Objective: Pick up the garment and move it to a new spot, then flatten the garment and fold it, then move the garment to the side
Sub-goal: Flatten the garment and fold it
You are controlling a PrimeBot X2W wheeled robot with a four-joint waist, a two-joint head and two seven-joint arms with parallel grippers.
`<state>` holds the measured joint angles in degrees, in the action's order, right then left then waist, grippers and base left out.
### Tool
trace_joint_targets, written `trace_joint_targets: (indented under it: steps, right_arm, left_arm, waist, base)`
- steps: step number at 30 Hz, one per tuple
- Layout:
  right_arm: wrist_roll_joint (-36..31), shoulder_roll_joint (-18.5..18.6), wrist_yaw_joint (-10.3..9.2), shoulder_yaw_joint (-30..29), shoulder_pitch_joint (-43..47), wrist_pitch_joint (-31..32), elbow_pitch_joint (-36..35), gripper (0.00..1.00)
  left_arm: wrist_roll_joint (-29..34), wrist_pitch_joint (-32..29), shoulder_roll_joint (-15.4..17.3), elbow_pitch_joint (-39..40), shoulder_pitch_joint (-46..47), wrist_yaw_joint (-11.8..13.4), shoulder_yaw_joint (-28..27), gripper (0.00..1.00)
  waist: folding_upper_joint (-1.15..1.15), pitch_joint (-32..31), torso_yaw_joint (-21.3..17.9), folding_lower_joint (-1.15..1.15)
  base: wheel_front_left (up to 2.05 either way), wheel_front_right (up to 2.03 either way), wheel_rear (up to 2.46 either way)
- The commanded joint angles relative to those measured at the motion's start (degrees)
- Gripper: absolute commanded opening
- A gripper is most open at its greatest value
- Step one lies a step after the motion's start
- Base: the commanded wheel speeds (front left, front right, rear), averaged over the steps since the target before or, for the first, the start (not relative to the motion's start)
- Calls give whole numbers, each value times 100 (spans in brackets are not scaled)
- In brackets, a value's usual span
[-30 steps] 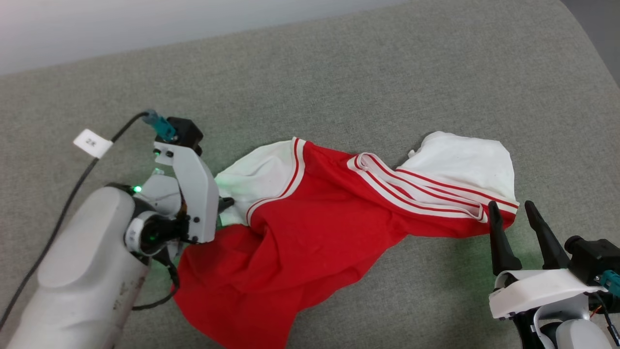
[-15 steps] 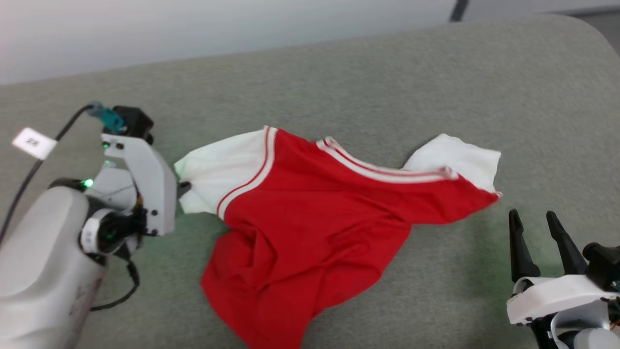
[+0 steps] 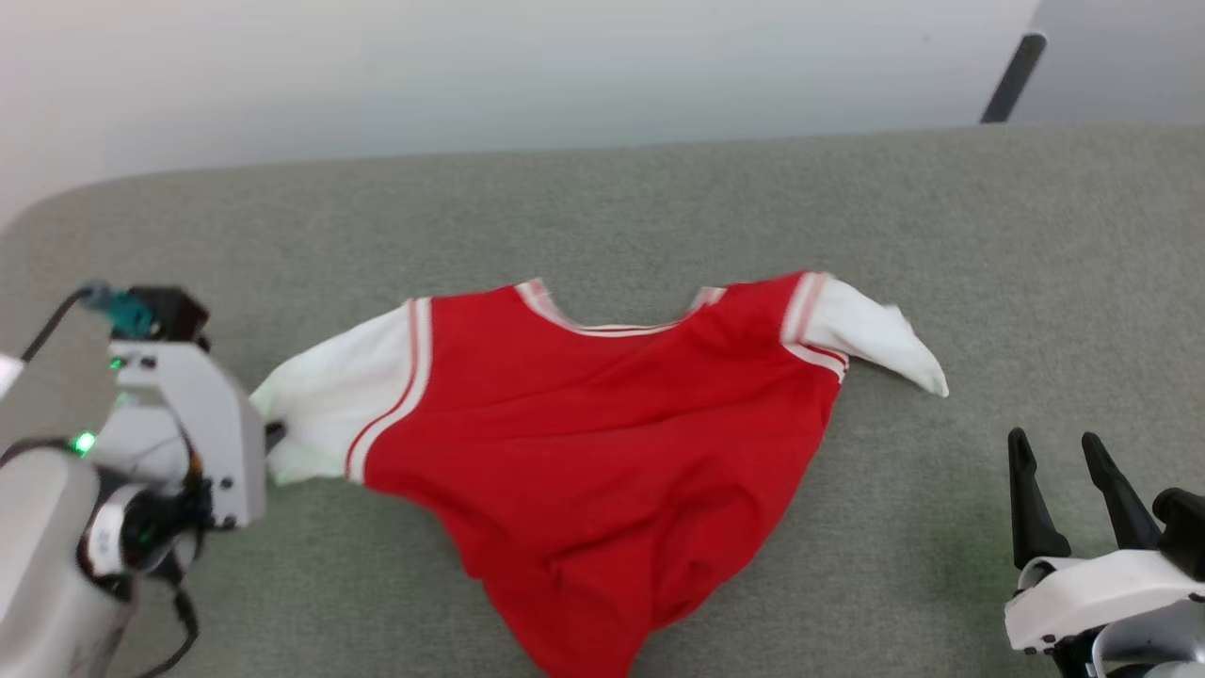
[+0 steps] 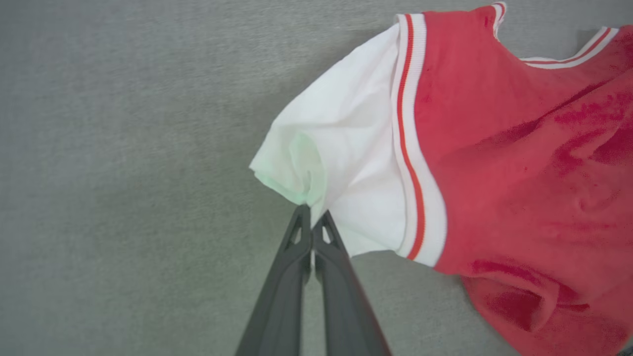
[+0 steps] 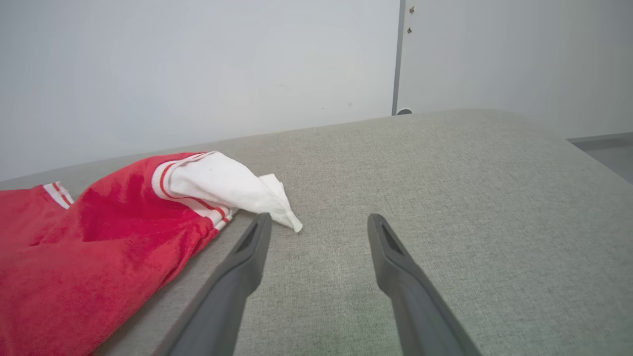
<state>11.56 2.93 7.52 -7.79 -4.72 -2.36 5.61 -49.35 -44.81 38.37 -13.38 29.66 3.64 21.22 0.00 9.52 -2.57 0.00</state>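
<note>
— Where does the garment [image 3: 602, 443] lie?
— Spread across the middle of the surface [image 3: 659, 207], neck toward the far edge, hem toward the robot.
— And the grippers?
— The left gripper [image 4: 311, 217] is at the end of the left sleeve [image 3: 329, 414], tips touching it. The right gripper [image 3: 1054, 438] is near the right sleeve [image 3: 875, 344], on the robot's side, apart from it. A wall [image 3: 471, 75] stands behind the surface.

Wide, flat upholstered surface [image 3: 602, 207], grey-green woven fabric, far left corner rounded. Plain pale wall [image 3: 471, 75] directly behind it, evenly lit, no hard shadows. Dark narrow strip [image 3: 1012, 80] runs up the wall at right, with two small dark marks [image 5: 410, 10] beside it. A sliver of grey floor [image 5: 606, 148] shows past the surface's right edge.
</note>
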Motion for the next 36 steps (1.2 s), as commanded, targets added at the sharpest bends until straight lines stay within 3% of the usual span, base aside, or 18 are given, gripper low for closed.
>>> trace_joint_targets:
  steps: [1, 7, 15, 17, 18, 19, 28, 36]
  right_arm:
    - [-40, -7, -6, -20, 99, 34, -38, 100]
    - [3, -7, -6, -65, 221, 168, -147, 100]
    - [11, -8, -6, -49, 262, 275, -199, 100]
    - [4, -7, -6, -41, 296, 319, -212, 100]
    - [-6, -8, -6, -37, 324, 329, -209, 100]
    - [-11, -7, -6, -27, 349, 347, -216, 100]
    - [-33, -7, -6, 11, 569, 548, -302, 100]
    - [-5, -7, -6, 1, 683, 656, -416, 100]
  left_arm:
    - [19, 37, 79, 27, -157, 67, -42, 0]
    - [-36, 148, 209, -12, -629, 241, -146, 0]
    - [-58, 519, 115, -276, -801, 179, -205, 0]
    - [-31, 639, 70, -344, -778, 121, -201, 31]
    - [-38, 676, 44, -376, -764, 79, -188, 42]
    - [-61, 704, 24, -393, -751, 49, -187, 100]
    - [34, 1036, 10, -100, -733, -44, -200, 100]
    - [-104, 855, -323, 785, -738, -158, 101, 100]
  waist:
    - [0, -129, 128, 0]
    - [0, -196, 189, 0]
    - [0, -298, 195, 0]
    - [0, -360, 205, 0]
    - [0, -406, 210, 0]
    - [0, -447, 218, 0]
    - [0, -895, 341, 0]
    - [0, -1013, 405, 0]
  base:
    - [0, 0, 0]
    - [0, 0, 0]
    - [0, 0, 0]
    - [0, 0, 0]
    - [0, 0, 0]
    - [0, 0, 0]
    - [0, 0, 0]
    - [0, 0, 0]
